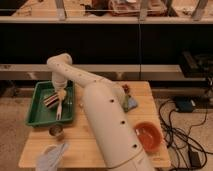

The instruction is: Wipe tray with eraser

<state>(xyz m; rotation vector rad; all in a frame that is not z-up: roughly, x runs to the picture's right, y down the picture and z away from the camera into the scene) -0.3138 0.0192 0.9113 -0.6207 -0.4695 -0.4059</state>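
Your hand (61,93) hangs over the green tray (36,116), just beside the striped eraser (50,100) lying inside; I cannot tell whether it grips anything. Keep the eraser flat and sweep the tray floor, avoiding the pale utensil (59,109).

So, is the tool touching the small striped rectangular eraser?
Cannot tell. The camera view shows the tool over the shallow green plastic tray, right beside the eraser; neither contact nor gap is plain.

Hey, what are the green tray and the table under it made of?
The tray looks like smooth plastic: uniform green, moulded rim. The table looks like pale matte wood, probably, from its tan, streaked top. The gripper hangs over the tray by the eraser.
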